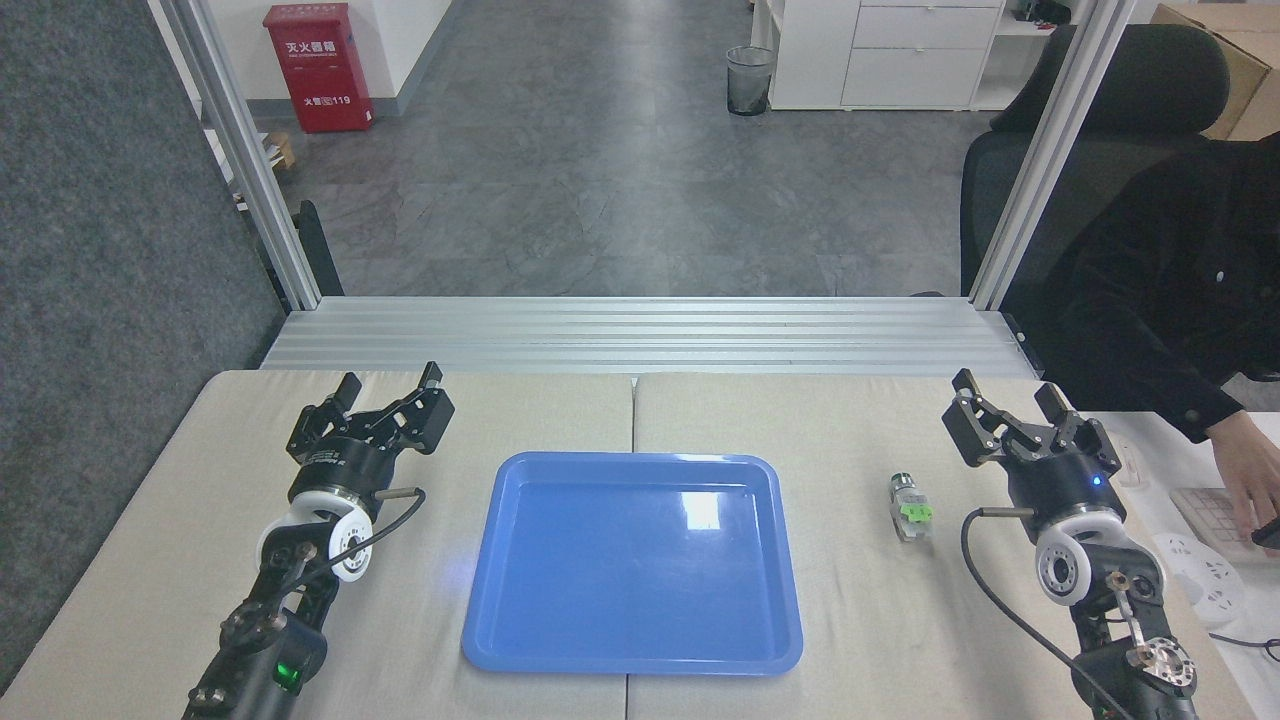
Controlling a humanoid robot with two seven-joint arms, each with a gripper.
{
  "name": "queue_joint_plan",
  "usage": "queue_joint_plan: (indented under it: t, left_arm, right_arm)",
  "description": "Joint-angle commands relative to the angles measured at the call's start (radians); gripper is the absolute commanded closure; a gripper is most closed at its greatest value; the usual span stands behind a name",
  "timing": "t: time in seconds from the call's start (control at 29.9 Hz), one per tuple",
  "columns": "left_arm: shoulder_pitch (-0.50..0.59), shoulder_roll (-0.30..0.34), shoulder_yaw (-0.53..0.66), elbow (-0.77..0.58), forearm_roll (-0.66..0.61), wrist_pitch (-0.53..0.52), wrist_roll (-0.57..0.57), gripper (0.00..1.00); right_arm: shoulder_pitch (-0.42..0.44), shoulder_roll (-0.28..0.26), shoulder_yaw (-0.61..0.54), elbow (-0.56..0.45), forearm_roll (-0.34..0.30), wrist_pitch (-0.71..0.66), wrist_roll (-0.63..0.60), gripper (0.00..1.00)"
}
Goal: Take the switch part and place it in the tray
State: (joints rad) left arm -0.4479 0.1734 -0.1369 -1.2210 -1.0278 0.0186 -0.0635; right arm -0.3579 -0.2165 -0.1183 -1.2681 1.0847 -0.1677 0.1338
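Lying lengthwise, silver end far, the switch part (910, 507) rests beside the tray (520, 620); both pincers gape.

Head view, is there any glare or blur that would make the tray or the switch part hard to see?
Head view: a white window-shaped glare patch sits on the tray, right of its middle, with a fainter sheen near its left rim; the rim stays clearly readable. The switch part is sharp and evenly lit, with only a soft shadow. No motion blur on either gripper.
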Motion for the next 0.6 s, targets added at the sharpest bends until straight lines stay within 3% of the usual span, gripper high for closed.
queue_joint_plan:
  t: [0.0, 0.57]
  left_arm:
    - [0.000, 0.000, 0.000, 0.000, 0.000, 0.000, 0.001, 0.00]
    - [0.000, 0.000, 0.000, 0.000, 0.000, 0.000, 0.001, 0.00]
  right_arm:
    - [0.004, -0.003, 0.002, -0.001, 0.000, -0.001, 0.000, 0.00]
    - [0.000, -0.003, 0.002, -0.001, 0.000, -0.003, 0.001, 0.00]
